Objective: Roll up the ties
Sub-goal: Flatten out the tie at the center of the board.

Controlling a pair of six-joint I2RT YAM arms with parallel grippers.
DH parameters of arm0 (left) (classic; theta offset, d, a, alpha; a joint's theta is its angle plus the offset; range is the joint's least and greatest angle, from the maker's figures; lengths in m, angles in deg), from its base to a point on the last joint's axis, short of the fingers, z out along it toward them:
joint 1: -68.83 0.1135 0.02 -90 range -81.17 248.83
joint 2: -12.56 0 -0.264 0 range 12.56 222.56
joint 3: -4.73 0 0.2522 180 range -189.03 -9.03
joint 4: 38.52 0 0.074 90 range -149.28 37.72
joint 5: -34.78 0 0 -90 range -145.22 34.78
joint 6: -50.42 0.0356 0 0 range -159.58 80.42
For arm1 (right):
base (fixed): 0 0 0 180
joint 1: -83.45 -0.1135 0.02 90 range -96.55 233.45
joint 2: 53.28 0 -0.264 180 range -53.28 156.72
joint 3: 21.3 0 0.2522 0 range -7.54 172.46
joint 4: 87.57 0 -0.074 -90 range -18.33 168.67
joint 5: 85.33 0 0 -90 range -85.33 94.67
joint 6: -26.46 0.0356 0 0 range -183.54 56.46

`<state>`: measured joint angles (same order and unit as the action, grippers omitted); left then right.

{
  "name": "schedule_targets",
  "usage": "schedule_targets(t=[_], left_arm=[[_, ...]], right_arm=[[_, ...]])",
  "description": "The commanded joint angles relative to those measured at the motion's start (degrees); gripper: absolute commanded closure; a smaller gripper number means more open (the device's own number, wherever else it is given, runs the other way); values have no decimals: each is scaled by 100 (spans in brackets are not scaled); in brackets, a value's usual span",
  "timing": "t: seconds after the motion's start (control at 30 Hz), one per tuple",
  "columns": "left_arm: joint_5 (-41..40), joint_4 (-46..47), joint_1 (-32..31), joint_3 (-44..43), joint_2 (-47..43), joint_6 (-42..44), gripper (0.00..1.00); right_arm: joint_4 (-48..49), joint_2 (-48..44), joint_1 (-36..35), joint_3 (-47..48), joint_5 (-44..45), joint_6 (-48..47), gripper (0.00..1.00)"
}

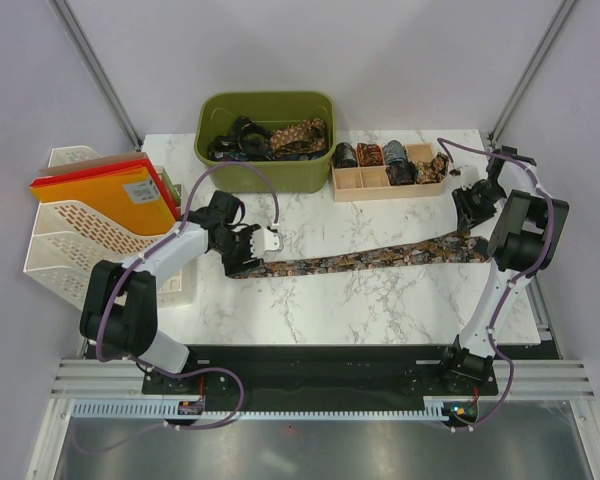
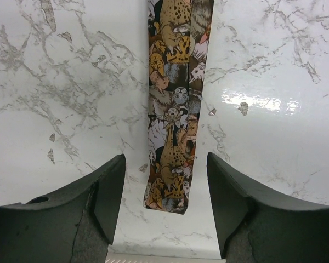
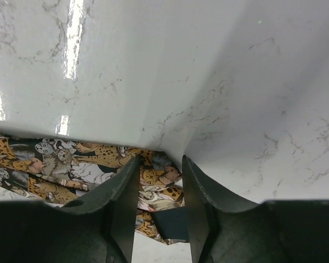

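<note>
**Rolling one tie: narrow end between open jaws**

On the glossy marble table (image 1: 380, 310) thin fabric can slide easily. In my judgement the main risk is that the first fold slips away instead of curling, if the jaws push it and do not pinch it. The tie (image 1: 380, 256), dark with an animal print in brown and gold, lies flat and nearly straight across the table from left to right. Because it is long, a slightly crooked start could give a cone-shaped roll, and a pull from one side could drag the strip out of line. The left gripper (image 2: 165, 158) hovers at the narrow end. Its jaws stand wide apart, one on each side of the fabric, with bare table between. The right gripper (image 3: 159, 161) is over the wide end. Its jaws have a narrower gap, the print shows through it, and they do not seem to pinch anything.
</note>
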<state>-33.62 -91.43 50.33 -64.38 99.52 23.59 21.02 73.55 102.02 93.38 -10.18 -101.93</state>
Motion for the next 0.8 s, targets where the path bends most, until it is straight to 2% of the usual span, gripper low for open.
schedule_targets(t=[0.0, 0.17, 0.2, 0.23, 0.4, 0.6, 0.77], left_arm=[[177, 163, -13, 25, -74, -218, 32], [160, 233, -13, -19, -21, -218, 32], [160, 242, -13, -37, -12, -227, 32], [160, 251, -13, -46, -12, -244, 32], [151, 268, -13, -55, -100, -350, 31], [19, 268, -13, 42, -162, -298, 30], [-25, 268, -4, 51, -100, -271, 27]], right_arm=[[34, -131, -37, -134, -79, 69, 66], [-238, -430, -29, -126, -123, -72, 88], [-308, -465, -20, -108, -123, -81, 97], [-361, -535, 6, -65, -193, -72, 100], [-914, -922, 138, -2, -431, 33, 100], [-1073, -1248, 217, -582, -97, -133, 100], [-617, -1117, 305, -934, 79, -63, 100]])
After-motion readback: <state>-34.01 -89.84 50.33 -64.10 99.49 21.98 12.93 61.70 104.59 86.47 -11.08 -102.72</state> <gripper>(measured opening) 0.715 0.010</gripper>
